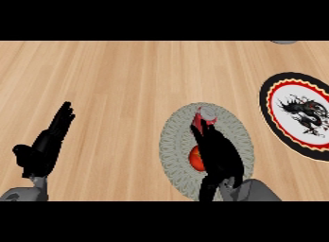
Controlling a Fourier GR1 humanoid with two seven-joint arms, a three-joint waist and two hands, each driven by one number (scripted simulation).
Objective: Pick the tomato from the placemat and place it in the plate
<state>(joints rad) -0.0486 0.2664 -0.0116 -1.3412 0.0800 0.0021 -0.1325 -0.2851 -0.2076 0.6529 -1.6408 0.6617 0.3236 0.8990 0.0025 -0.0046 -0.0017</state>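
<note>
Tomato (194,158) lies on the placemat (173,142) beneath the right robot hand (220,153), with a red can at its fingers.

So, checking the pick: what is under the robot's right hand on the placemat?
Under the right hand a red tomato shows at its left edge, lying on the grey placemat. The rest of the tomato is covered.

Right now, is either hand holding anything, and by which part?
Cannot tell for the right hand. The right hand lies over the round red tomato on the grey oval placemat, hiding any contact. The left hand holds nothing.
</note>
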